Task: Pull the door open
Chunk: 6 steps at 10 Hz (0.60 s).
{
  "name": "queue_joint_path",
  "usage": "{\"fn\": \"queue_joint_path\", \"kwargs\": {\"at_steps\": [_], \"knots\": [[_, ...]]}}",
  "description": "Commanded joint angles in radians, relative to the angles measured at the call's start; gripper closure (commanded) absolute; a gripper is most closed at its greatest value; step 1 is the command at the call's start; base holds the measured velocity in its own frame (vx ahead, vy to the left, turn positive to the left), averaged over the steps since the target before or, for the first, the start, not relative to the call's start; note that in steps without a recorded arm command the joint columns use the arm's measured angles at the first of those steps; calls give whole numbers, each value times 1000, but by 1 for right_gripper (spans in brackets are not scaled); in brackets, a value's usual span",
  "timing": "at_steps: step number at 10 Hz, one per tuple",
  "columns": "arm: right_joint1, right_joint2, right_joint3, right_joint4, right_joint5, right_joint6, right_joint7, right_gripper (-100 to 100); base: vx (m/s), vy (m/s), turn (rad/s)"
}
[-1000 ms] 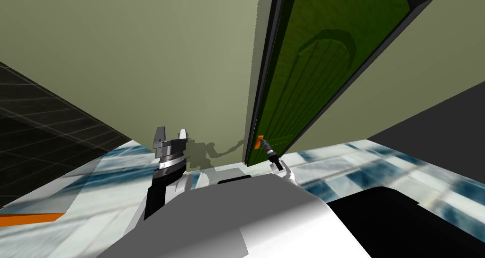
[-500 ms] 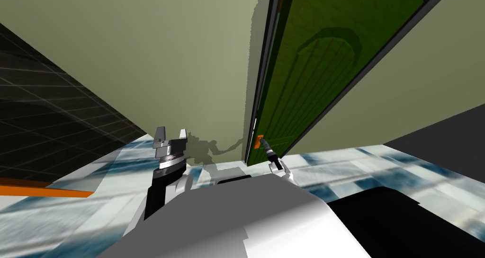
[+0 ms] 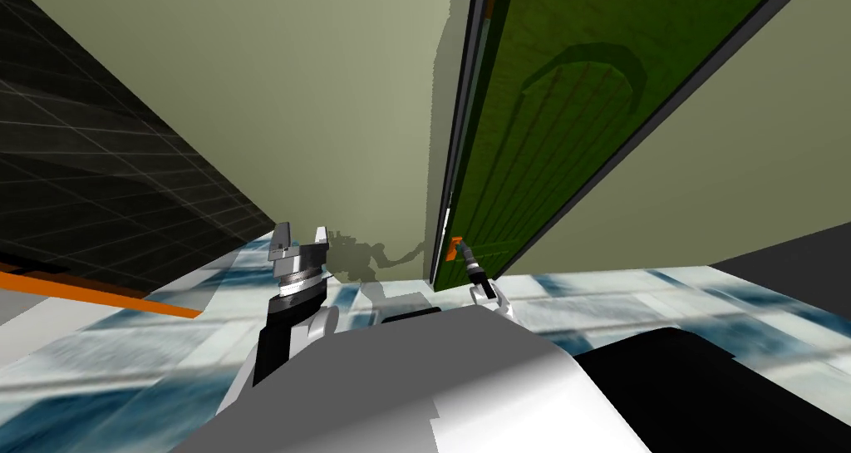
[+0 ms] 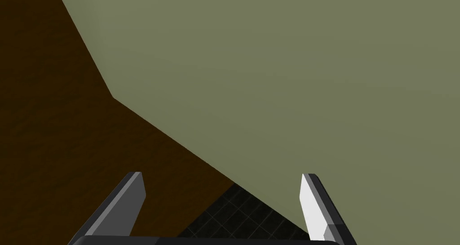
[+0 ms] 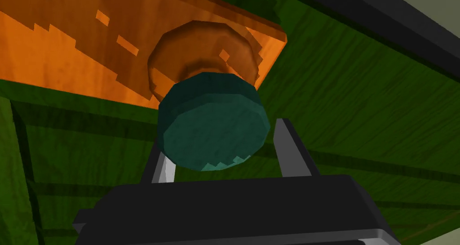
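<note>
The green door (image 3: pixel 548 124) stands slightly ajar in its dark frame (image 3: pixel 455 140), with a thin light gap along its left edge. Low on the door, an orange plate (image 5: pixel 81 44) carries a teal round knob (image 5: pixel 213 123). My right gripper (image 5: pixel 224 152) is shut on that knob, with a finger pressing each side. In the head view the right gripper (image 3: pixel 467 257) reaches to the orange plate (image 3: pixel 455 248). My left gripper (image 3: pixel 299 238) is raised in front of the olive wall, apart from the door. The left wrist view shows the left gripper (image 4: pixel 222 184) open and holding nothing.
An olive wall (image 3: pixel 291 99) runs left of the door and continues on its right. A dark gridded wall (image 3: pixel 91 165) with an orange strip (image 3: pixel 100 290) at its foot closes the left side. The floor (image 3: pixel 665 307) is blue and white.
The whole head view has swung, so I have moved: more of the dark gridded wall shows at left. The door's gap looks slightly wider. My right gripper still holds the knob.
</note>
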Motion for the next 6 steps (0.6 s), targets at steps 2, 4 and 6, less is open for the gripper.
{"fn": "queue_joint_path", "kwargs": {"at_steps": [2, 4, 6], "knots": [[-2, 18, 31, -28, -69, 4, -55, 100, -70, -44, 69], [0, 24, 46, -38, -134, 7, -110, 100, -90, -74, 153], [0, 28, 53, -42, -190, 9, -149, 100, -59, -38, 79]]}}
